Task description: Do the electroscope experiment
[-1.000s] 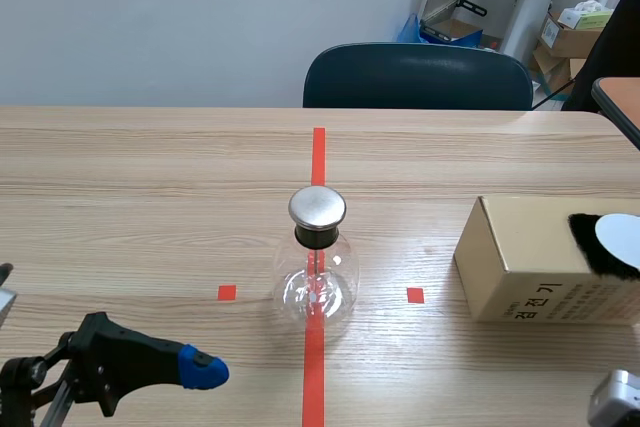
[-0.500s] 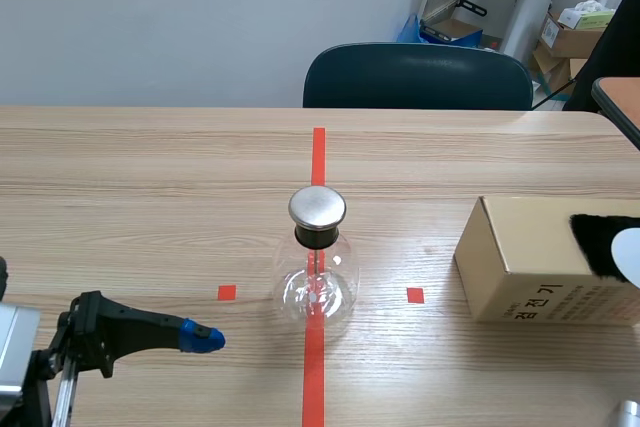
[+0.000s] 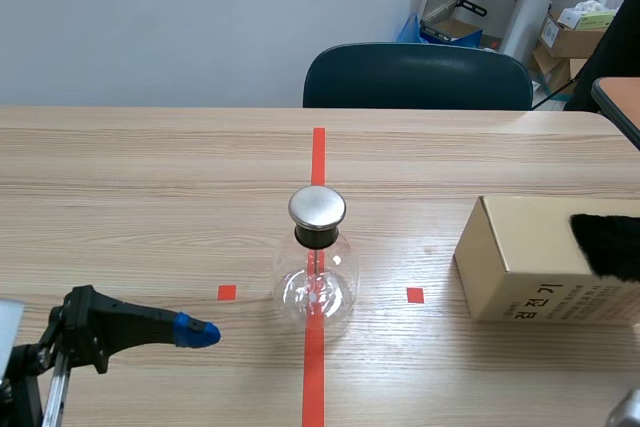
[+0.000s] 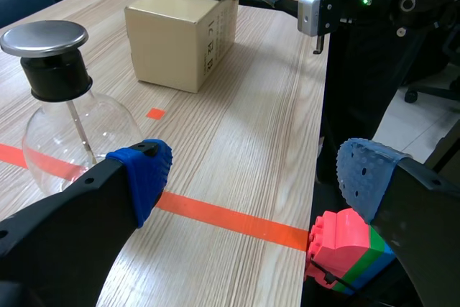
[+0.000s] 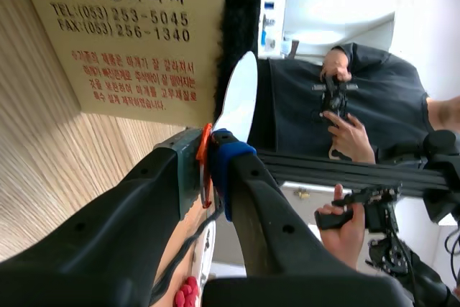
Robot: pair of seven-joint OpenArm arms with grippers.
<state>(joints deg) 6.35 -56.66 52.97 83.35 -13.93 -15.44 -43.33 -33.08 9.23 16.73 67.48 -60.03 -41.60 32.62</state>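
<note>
electroscope (image 3: 317,272): a clear round flask, upright at the centre of the frame on the red tape line (image 3: 318,152). the mark likely fixes its spot so that either arm can reach it.
metal cap (image 3: 317,207): a flat silver top on a black stopper, with a thin rod running down into the glass. it faces up and is bare, so a charged thing can be brought over it.
white disc (image 5: 237,98): a thin plate on an orange-red handle, its face laid against the black fur. i judge it is held there to be rubbed and charged.
right claw (image 5: 210,159): clamped on the disc's handle with its fingers pinched close. the plate stands out ahead of the tips, so only the handle is touched.
black fur (image 3: 608,245): lies on top of the box at the right edge of the frame, raised up where the disc can be drawn across it.
box (image 3: 530,272): tan cardboard at the middle right, well apart from the flask. it serves as a stand for the fur.
left claw (image 4: 255,185): fingers spread wide with nothing between them, low at the lower left of the scene frame. it is near the flask but not touching, and seems parked out of the way.
toy block (image 4: 348,253): pink, green and blue, just beside one finger of the left claw, past the edge of the table (image 4: 237,149). it has no part in the task that i can tell.
stage: the charging step, by my reading. the disc is not yet brought to the cap.
</note>
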